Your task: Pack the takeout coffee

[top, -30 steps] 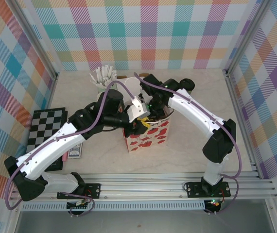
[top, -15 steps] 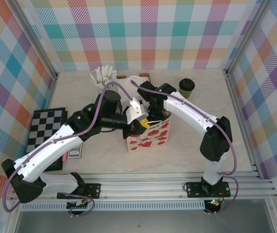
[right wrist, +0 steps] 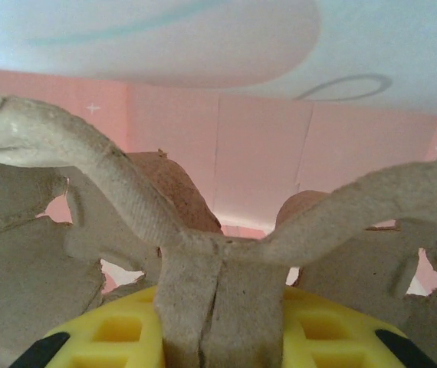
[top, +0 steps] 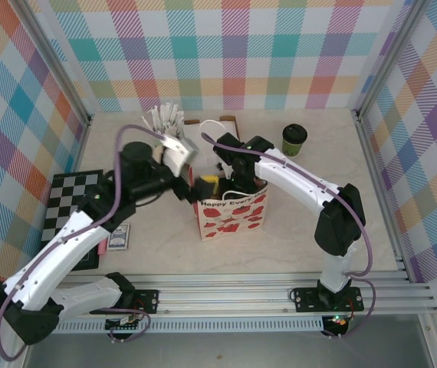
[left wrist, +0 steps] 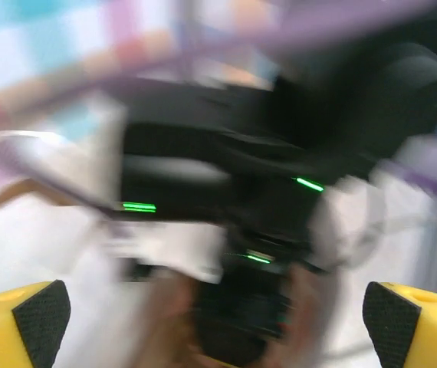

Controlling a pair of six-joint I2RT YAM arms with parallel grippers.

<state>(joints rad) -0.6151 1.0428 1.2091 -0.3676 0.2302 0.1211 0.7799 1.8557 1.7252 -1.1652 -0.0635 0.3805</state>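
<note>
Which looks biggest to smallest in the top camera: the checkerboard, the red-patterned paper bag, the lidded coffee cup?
Checkerboard and paper bag: alike, unranked; the left arm covers part of the board.
Lidded coffee cup: clearly smallest.

A brown moulded-pulp carrier [right wrist: 203, 230] takes up the lower frame, its central rib standing upright and pinched in the right gripper [right wrist: 218, 333], whose yellow, black-tipped jaws press against the rib from either side. From the top of the rib two arms curve up and outward to left and right, with ragged-edged cup openings below each. Behind the carrier stands a pink wall [right wrist: 257, 153] with vertical creases, and above it lies a pale blue-white surface [right wrist: 165, 31] marked with a thin ring at the right.
</note>
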